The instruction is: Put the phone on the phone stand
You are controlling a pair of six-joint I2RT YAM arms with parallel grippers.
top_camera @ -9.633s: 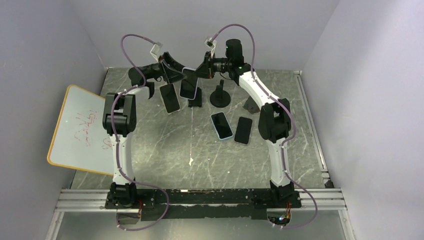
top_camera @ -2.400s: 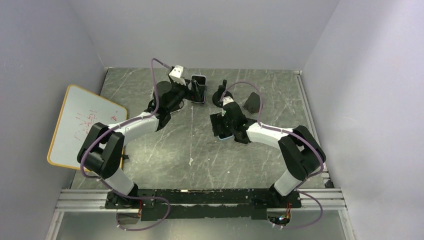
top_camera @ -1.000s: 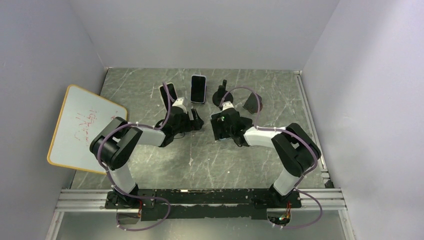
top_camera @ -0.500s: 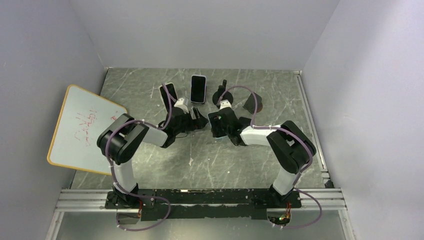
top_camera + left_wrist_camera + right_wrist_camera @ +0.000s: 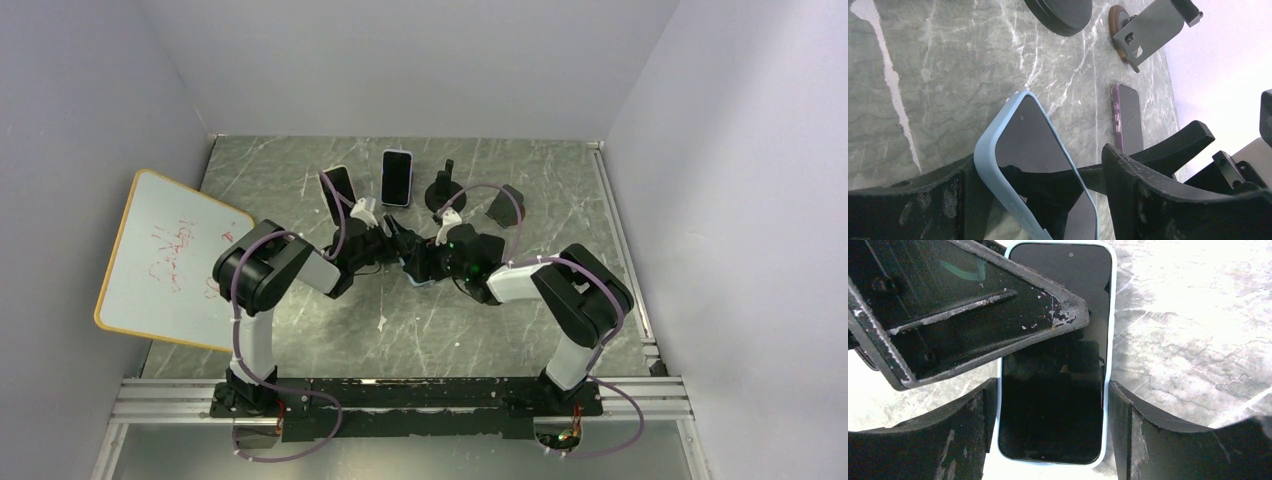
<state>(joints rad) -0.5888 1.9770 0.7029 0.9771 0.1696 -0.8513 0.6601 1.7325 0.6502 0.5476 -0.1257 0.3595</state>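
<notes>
Both arms have swung inward since half a second ago: left gripper [image 5: 1038,160] and right gripper [image 5: 1053,385] are now meeting over the blue-cased phone [image 5: 1055,390] at the centre of the table [image 5: 330,320]. The right fingers [image 5: 968,440] are pressing both long edges of the case, gripping it. Left jaws are straddling the phone's other end. One finger is touching the case and the other is sitting close, so can't tell if it's clamping. Can't tell if the phone is leaving the marble. Round stand [image 5: 443,190] and wedge stand [image 5: 505,205] are sitting beyond it, apart. A dark phone [image 5: 1127,117] is lying flat nearby.
</notes>
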